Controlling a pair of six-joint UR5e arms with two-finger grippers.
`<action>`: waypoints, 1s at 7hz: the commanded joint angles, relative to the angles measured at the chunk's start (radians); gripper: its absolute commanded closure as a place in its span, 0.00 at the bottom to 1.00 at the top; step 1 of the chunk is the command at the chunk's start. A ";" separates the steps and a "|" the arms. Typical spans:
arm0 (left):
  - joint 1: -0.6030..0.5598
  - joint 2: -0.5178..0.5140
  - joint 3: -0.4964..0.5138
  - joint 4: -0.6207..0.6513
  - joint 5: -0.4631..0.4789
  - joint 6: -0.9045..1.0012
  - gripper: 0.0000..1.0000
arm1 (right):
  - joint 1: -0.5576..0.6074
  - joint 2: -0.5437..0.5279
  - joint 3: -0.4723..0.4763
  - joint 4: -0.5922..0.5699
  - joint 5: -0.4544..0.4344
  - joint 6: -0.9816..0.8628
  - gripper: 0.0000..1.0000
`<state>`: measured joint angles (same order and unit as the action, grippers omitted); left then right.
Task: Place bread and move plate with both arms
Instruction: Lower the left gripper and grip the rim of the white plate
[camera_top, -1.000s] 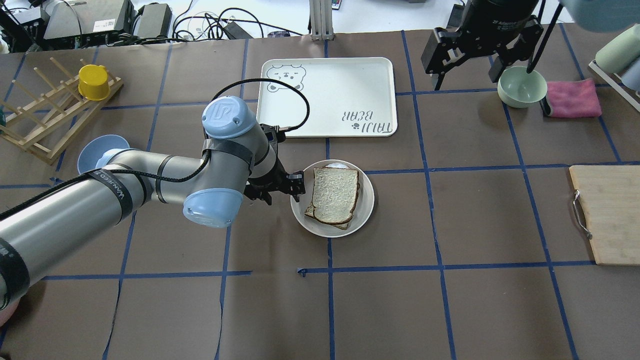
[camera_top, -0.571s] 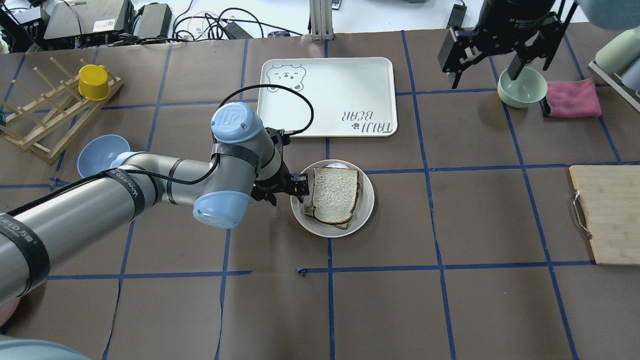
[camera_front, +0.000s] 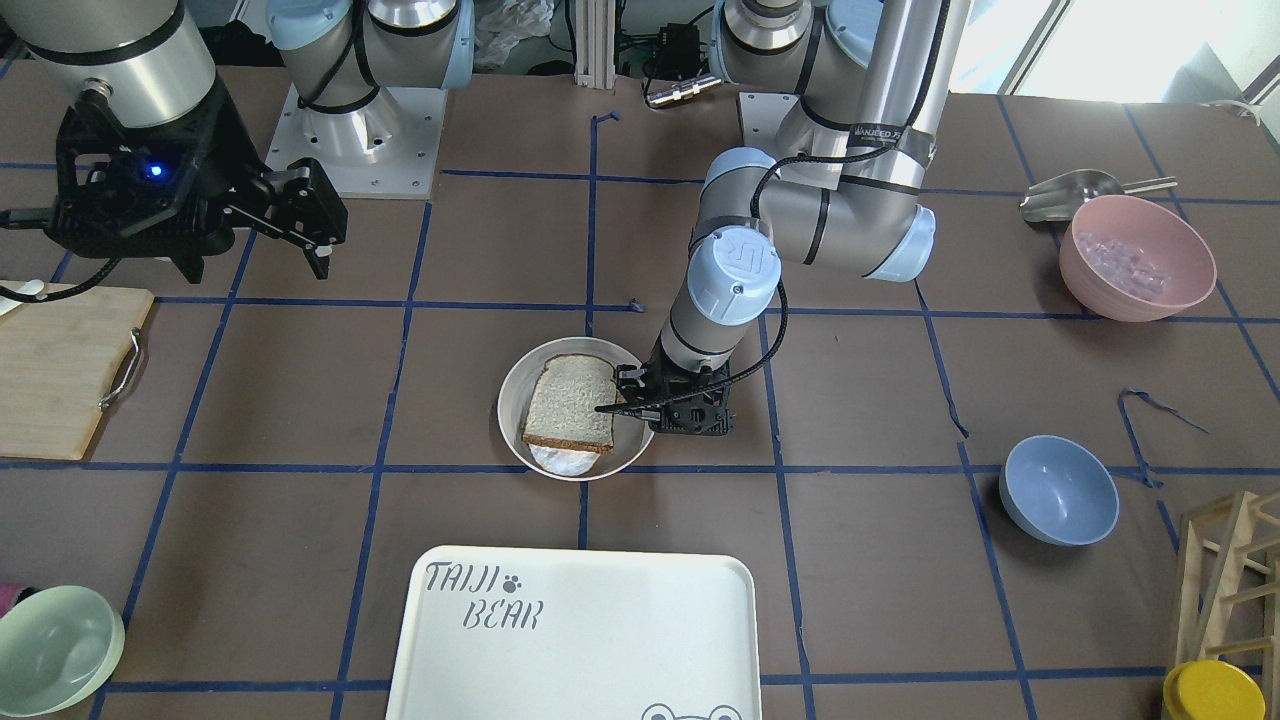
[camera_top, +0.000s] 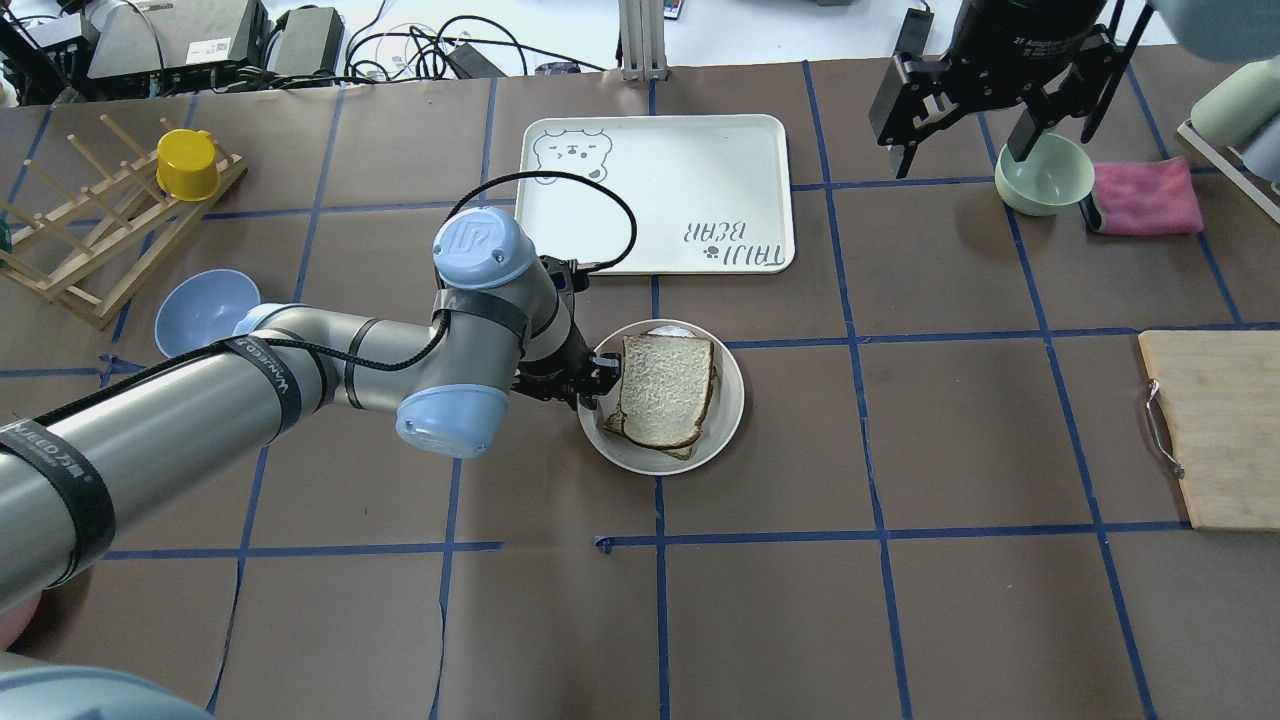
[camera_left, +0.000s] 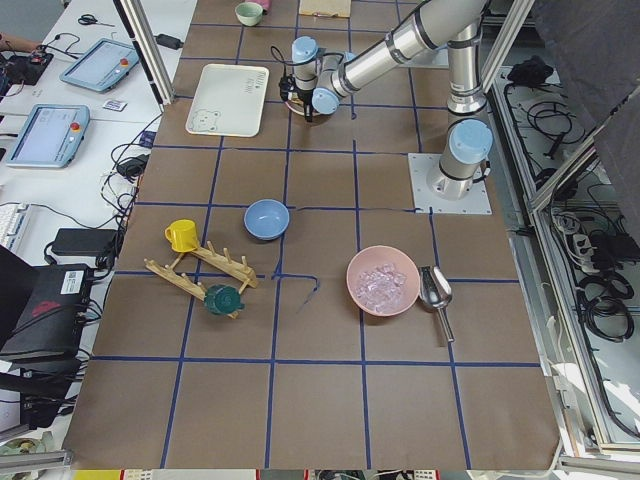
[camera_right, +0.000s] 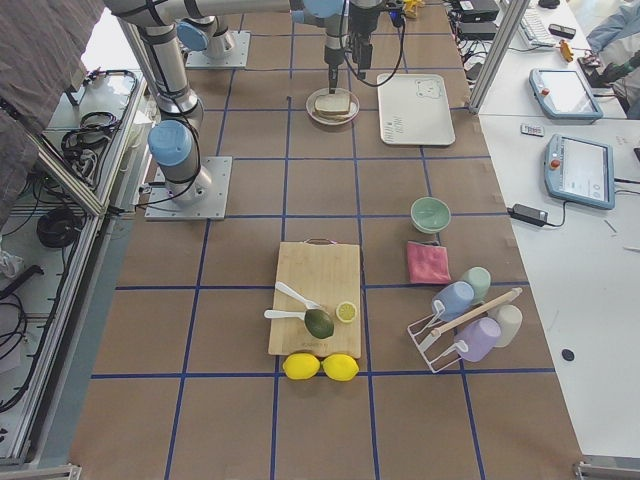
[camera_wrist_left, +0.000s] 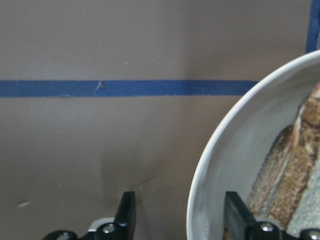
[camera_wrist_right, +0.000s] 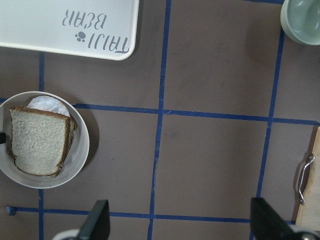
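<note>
The bread (camera_top: 667, 388) lies flat on the plate (camera_top: 725, 420), on top of a second slice with egg white showing at the far edge. My left gripper (camera_top: 598, 385) is closing at the plate's left rim. In the left wrist view one finger (camera_wrist_left: 127, 215) is outside the plate's rim (camera_wrist_left: 220, 165) and the other is inside, next to the bread's crust (camera_wrist_left: 295, 165). My right gripper (camera_top: 965, 140) is open and empty, high over the table's far right. Its wrist view shows the bread (camera_wrist_right: 39, 141) on the plate (camera_wrist_right: 82, 150) far to the left.
The white TAIJI BEAR tray (camera_top: 660, 190) lies just beyond the plate. A pale green bowl (camera_top: 1043, 172) and pink cloth (camera_top: 1145, 195) are at the far right, a cutting board (camera_top: 1215, 430) is at the right edge. A blue bowl (camera_top: 205, 305) and a wooden rack with a yellow cup (camera_top: 188, 165) stand on the left.
My left arm has moved down slightly, and its fingers have partly closed at the plate's left rim. My right gripper has shifted slightly to the right, still open.
</note>
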<state>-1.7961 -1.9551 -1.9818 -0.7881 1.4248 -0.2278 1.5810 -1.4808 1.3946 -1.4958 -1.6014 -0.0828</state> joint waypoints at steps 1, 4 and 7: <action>0.001 0.005 0.015 -0.002 -0.003 -0.008 1.00 | 0.004 -0.001 0.000 0.000 0.003 0.000 0.00; 0.023 0.037 0.072 -0.098 -0.058 -0.103 1.00 | 0.002 0.001 0.000 0.000 0.001 0.000 0.00; 0.038 0.062 0.086 -0.108 -0.092 -0.131 1.00 | 0.002 0.001 0.001 0.000 0.001 0.000 0.00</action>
<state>-1.7612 -1.9015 -1.9008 -0.8930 1.3402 -0.3543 1.5832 -1.4814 1.3946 -1.4963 -1.5992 -0.0828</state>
